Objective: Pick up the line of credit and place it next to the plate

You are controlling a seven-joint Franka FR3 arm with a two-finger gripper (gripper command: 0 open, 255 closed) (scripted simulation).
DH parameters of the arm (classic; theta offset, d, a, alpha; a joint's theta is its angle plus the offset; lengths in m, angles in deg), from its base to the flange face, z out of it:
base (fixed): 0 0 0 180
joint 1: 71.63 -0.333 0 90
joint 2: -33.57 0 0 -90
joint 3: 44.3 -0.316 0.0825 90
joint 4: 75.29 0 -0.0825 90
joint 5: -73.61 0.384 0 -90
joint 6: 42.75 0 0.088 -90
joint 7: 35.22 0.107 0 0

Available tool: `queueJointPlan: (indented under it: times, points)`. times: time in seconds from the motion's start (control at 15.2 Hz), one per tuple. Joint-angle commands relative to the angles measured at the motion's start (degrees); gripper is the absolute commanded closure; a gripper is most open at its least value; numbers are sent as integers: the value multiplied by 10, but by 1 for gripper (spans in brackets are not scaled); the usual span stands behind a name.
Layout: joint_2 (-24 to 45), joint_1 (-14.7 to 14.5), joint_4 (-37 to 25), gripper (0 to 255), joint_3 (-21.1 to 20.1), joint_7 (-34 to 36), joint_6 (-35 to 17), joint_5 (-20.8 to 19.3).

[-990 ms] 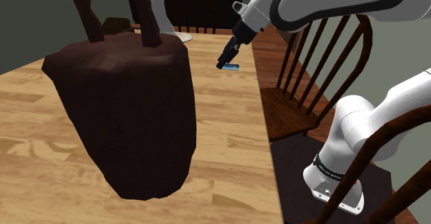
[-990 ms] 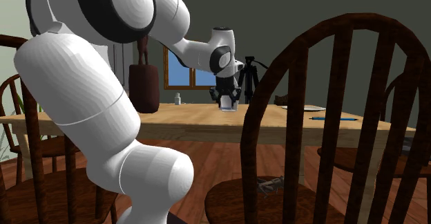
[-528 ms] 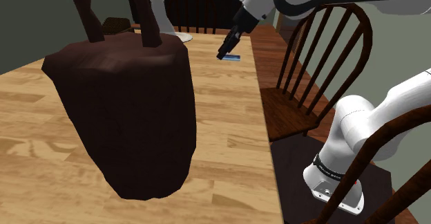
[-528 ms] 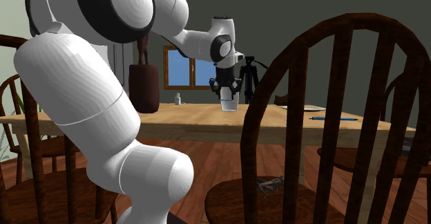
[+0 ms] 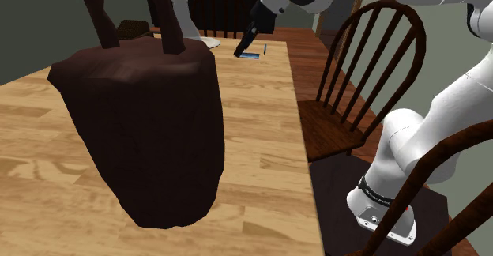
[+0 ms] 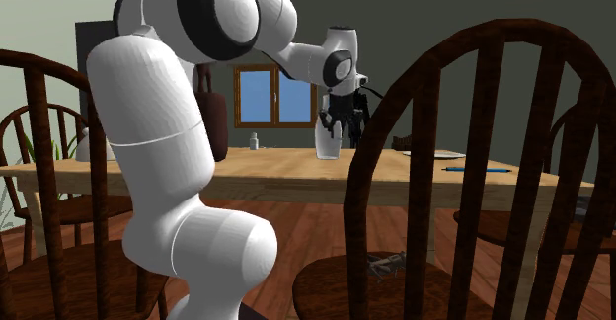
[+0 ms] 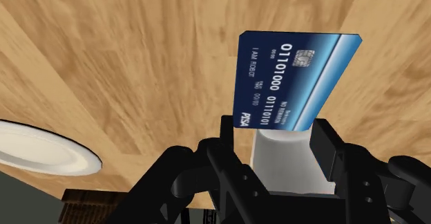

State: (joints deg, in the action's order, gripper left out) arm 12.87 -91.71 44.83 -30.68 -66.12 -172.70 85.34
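A dark blue credit card (image 7: 290,84) with white numbers and a chip sticks out from between my black fingers (image 7: 329,146), clasped at one short end. In the shoulder view my gripper (image 5: 246,43) hangs a little above the far end of the wooden table (image 5: 261,136), with the card (image 5: 253,55) below its tips, just to the right of the white plate (image 5: 207,40). The plate's rim (image 7: 41,157) also shows to one side of the gripper in the wrist view. In the second exterior view the gripper (image 6: 336,135) hovers over the tabletop, left of the plate (image 6: 444,154).
A big dark brown vase (image 5: 142,128) stands close to the shoulder camera and hides much of the table. Wooden spindle chairs (image 5: 355,80) line the table's right side. A thin blue pen (image 6: 477,169) lies near the plate, and a small white bottle (image 6: 254,141) stands farther left.
The gripper has carried the card along the table away from the stand, up and to the left in the shoulder view, closer to the plate. It stays shut on the card.
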Motion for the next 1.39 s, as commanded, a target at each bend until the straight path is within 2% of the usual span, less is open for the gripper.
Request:
queueJointPlan:
  times: [0.0,0.46,0.79,0.86,1.32]
  points:
    - [46,-5,-40,255,17,-21,-2,16]
    - [212,-1,-221,255,65,-90,39,92]
    - [347,35,-391,255,78,-123,97,154]
    - [392,52,-453,255,79,-127,119,172]
    - [383,46,-388,255,73,-148,66,178]
